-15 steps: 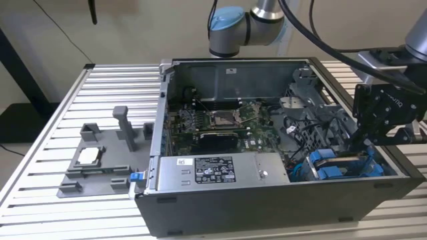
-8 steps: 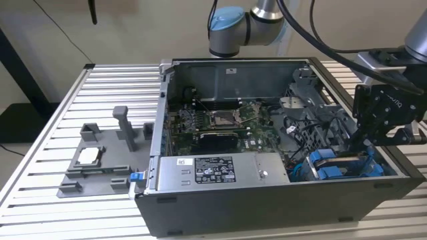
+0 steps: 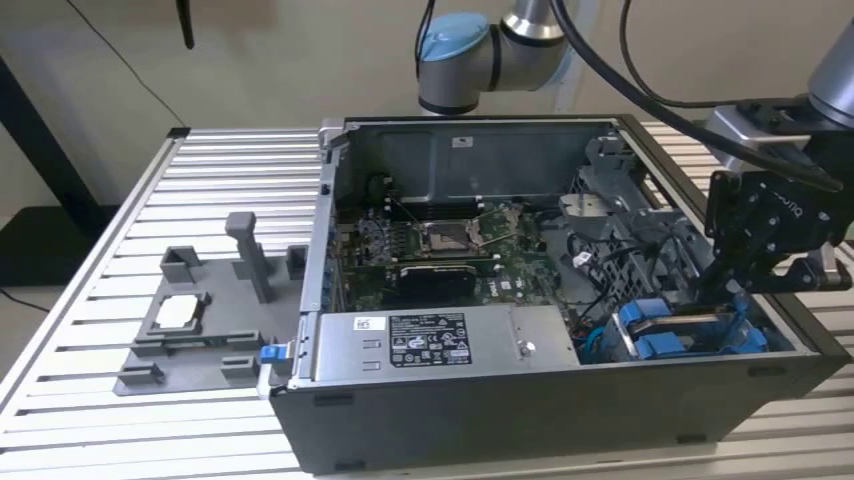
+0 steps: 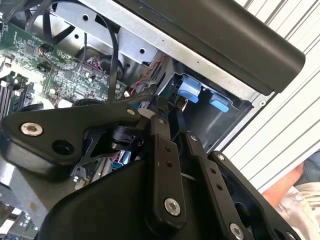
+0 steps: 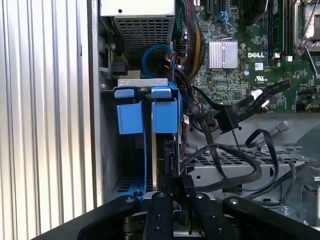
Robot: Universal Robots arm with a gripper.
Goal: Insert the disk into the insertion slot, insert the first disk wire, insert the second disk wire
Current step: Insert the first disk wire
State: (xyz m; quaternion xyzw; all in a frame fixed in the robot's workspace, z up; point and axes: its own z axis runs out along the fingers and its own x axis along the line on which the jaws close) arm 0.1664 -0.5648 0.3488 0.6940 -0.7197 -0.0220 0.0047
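Soft even light, shadow inside the case (image 3: 534, 410)

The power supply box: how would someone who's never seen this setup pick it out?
Find the dark open computer case on the slatted metal table. Along its near wall, toward the exterior view's left, lies a long grey metal box. It alone carries a white sticker on top, unlike the green circuit board behind it or the blue drive clips beside it.
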